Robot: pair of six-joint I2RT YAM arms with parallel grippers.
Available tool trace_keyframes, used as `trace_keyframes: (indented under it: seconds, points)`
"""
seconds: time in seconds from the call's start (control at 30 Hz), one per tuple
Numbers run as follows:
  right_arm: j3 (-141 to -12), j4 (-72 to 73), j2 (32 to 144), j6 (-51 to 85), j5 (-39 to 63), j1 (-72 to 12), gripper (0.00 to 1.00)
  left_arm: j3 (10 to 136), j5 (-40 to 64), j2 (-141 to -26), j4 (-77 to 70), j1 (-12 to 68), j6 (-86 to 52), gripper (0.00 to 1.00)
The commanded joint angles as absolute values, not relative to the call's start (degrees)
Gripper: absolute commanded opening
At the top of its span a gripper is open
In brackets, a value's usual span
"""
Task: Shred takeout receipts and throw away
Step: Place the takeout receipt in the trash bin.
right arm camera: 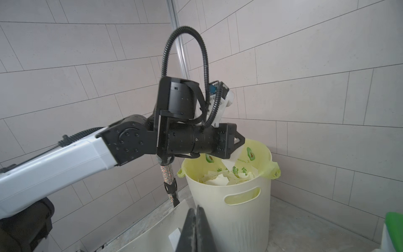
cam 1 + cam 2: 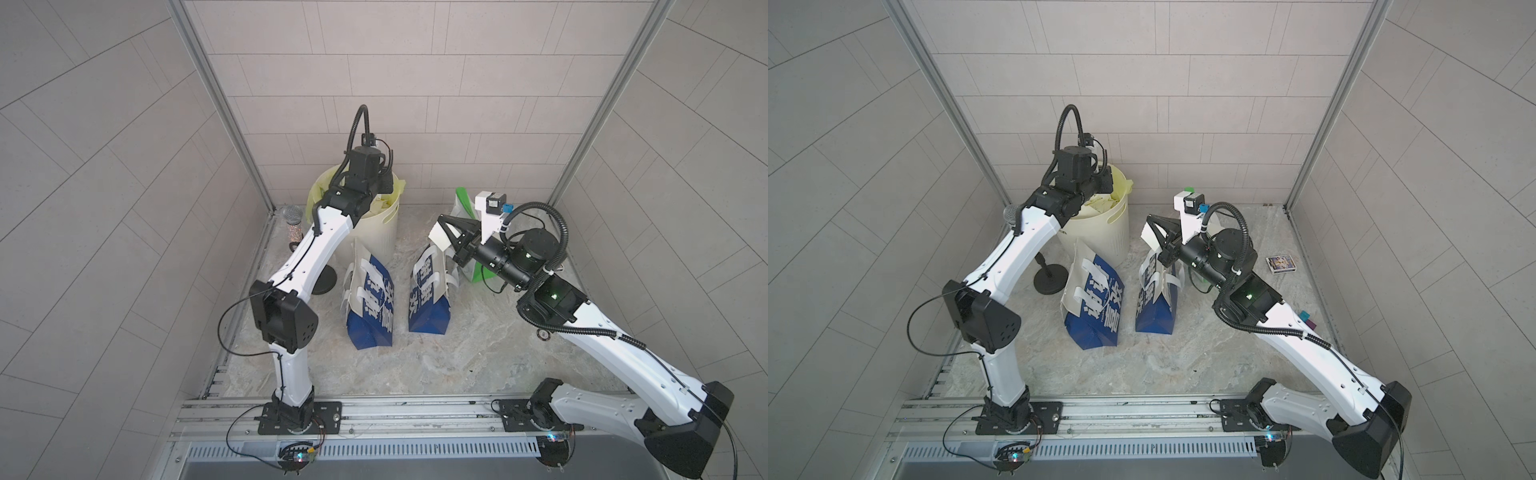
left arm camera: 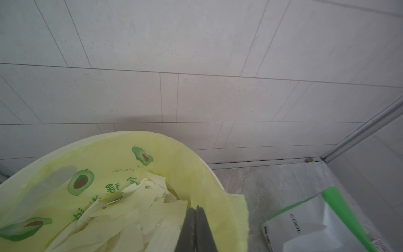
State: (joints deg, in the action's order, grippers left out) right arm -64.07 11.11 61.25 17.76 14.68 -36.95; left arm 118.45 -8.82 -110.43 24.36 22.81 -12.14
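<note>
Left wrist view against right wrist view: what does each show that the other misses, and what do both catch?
Only the left wrist view: the printed white face of the green-and-white bag. Only the right wrist view: the left arm reaching over the cream bin, a white paper strip hanging from the left claw, the bin's handle slot, the glittery microphone, and the shut right claw holding a white paper piece. Both: the bin, its avocado-print liner, the torn receipt scraps inside and the shut left claw.
</note>
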Motion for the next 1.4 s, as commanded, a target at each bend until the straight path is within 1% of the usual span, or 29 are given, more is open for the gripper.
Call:
trace_keyframes:
  seconds: [0.0,0.07,0.1,0.17,0.23,0.33,0.47,0.53,0.67,0.77,0.87,0.93,1.07,1.17,1.3,1.37]
  points:
    - [-64.15,9.51,58.56,14.79,12.61,-36.84,0.0,122.63,-13.92,-111.46,25.17,21.81,-8.81,0.17]
    - [-63.95,8.8,57.82,14.27,11.79,-36.81,0.0,122.69,-14.68,-111.79,25.05,21.63,-8.95,0.35]
    - [-63.89,8.51,57.51,14.09,11.54,-36.67,0.0,122.77,-15.62,-111.78,25.05,21.62,-9.33,0.41]
    - [-63.62,8.26,57.03,13.98,11.13,-36.63,0.0,123.02,-16.3,-111.62,25.13,21.62,-9.88,0.5]
    - [-63.42,8.16,56.67,13.99,10.9,-36.5,0.0,123.63,-16.27,-111.16,25.38,21.62,-10.1,0.55]
    - [-63.45,7.92,56.63,14.02,10.72,-36.34,0.0,124.19,-14.72,-108.89,25.66,21.63,-10.67,0.57]
    - [-63.55,8.59,57.1,15.81,10.5,-36.02,0.0,121.62,-6.0,-102.57,25.22,21.83,-11.48,0.57]
    - [-63.21,10.09,57.35,17.49,10.7,-36.03,0.0,116.79,0.12,-97.76,23.48,21.89,-12.35,0.57]
    - [-62.03,13.9,58.42,21.21,11.62,-35.88,0.0,101.54,16.64,-86.83,15.93,21.8,-11.21,0.59]
    - [-61.42,16.83,59.53,23.54,12.66,-35.88,0.0,93.32,25.87,-80.14,12.18,21.77,-12.64,0.61]
    - [-61.35,19.49,60.44,25.8,14.16,-35.88,0.0,85.56,32.82,-74.3,6.59,21.95,-17.41,0.61]
    - [-61.28,22.23,61.03,26.88,17.3,-35.78,0.0,80.22,36.44,-70.59,1.79,22.05,-20.72,0.62]
    - [-60.67,31.29,62.91,33.33,23.88,-35.62,0.0,72.12,45.7,-65.25,-8.18,22.52,-28.35,0.7]
    - [-61.51,36.82,65.25,38.72,26.54,-35.43,0.0,69.67,49.13,-63.91,-11.32,23.4,-32.55,0.72]
    - [-63.55,44.65,69.71,44.81,27.89,-35.45,0.0,68.06,49.65,-63.42,-15.81,24.38,-36.72,0.73]
    - [-65.31,45.86,71.77,45.98,28.26,-35.43,0.0,67.12,49.91,-63.7,-19.66,24.65,-39.73,0.73]
